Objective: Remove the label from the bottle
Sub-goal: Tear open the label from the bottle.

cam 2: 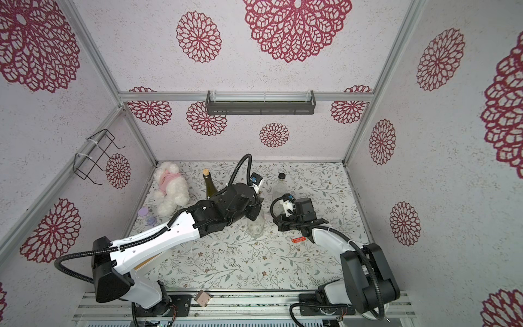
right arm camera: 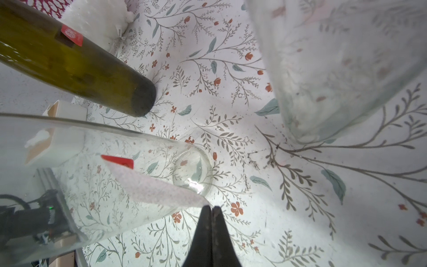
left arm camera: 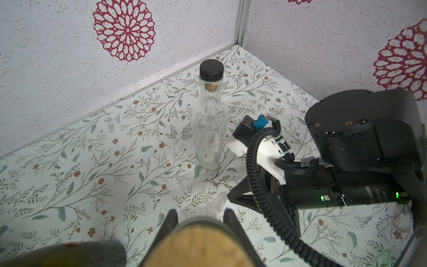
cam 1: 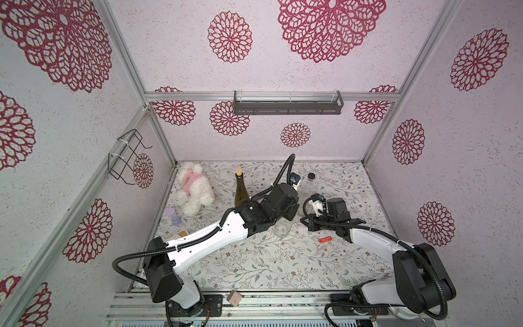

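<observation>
Right tool [right arm camera: 211, 208] pinched on label [right arm camera: 150, 185] corner; left tool [left arm camera: 200, 213] clamped atop upright bottle [right arm camera: 92, 180], neck up.

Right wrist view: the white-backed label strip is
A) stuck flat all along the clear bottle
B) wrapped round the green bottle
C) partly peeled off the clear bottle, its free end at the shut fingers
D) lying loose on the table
C: the label strip stands off the clear bottle, with its red end at the glass and its free end meeting the shut fingers of the right gripper.
</observation>
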